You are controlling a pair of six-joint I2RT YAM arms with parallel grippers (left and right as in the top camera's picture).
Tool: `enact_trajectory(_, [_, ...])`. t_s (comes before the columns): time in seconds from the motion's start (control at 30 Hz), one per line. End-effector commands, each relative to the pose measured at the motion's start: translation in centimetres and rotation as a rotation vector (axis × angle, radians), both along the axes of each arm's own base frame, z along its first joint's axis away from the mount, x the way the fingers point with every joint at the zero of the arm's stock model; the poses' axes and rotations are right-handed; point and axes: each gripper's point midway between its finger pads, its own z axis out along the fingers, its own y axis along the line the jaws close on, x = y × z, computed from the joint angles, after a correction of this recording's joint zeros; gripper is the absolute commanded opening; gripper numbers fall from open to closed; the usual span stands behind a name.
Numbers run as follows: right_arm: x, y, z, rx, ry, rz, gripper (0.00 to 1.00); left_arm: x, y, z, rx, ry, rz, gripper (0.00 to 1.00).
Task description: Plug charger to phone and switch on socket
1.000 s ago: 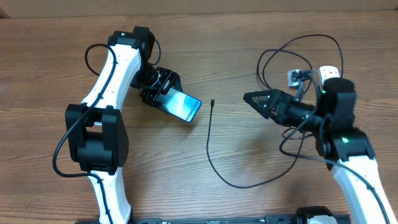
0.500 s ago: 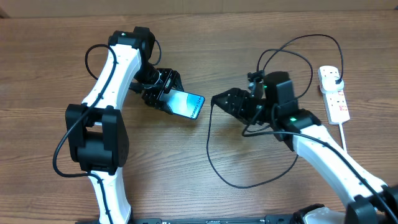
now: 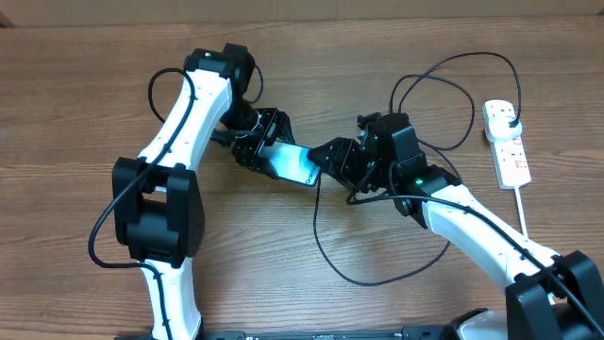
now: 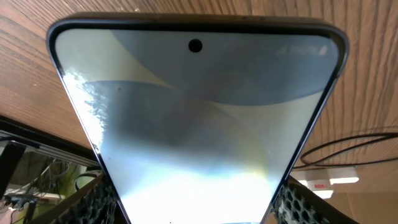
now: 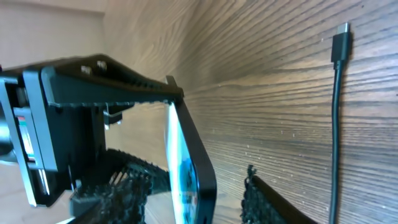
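My left gripper is shut on the phone and holds it by one end above the table. The phone's light screen fills the left wrist view, between that gripper's mesh pads. My right gripper is open, with its fingers on either side of the phone's free end. In the right wrist view the phone stands edge-on inside my right gripper, apart from the right pad. The charger cable lies on the table, its connector tip loose on the wood.
The white socket lies at the far right with a black plug in its top end and its white cord running toward the front. The black cable loops behind and in front of my right arm. The socket also shows in the left wrist view.
My right arm swung left from near the socket and brought its open jaws around the phone's free end. My left gripper carried the phone a little to the right.
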Motion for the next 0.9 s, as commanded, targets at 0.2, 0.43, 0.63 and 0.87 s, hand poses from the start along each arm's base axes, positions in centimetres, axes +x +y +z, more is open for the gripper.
enact_trajectory(0.2, [-0.7, 2.1, -0.1, 0.007, 0.017, 0.016, 0.49, 0.2, -1.3, 1.7, -0.076, -0.015, -0.001, 0.56])
enact_trajectory(0.43, [-0.4, 2.4, 0.3, 0.021, 0.004, 0.003, 0.41, -0.1, -1.3, 1.7, -0.078, -0.013, -0.016, 0.57])
enact_trajectory(0.63, [-0.3, 2.4, 0.3, 0.018, 0.002, -0.001, 0.33, -0.3, -1.4, 1.9, -0.089, -0.005, -0.021, 0.56])
enact_trajectory(0.87, [-0.3, 2.4, 0.3, 0.019, 0.004, -0.003, 0.27, -0.5, -1.4, 1.9, -0.09, 0.004, -0.022, 0.57])
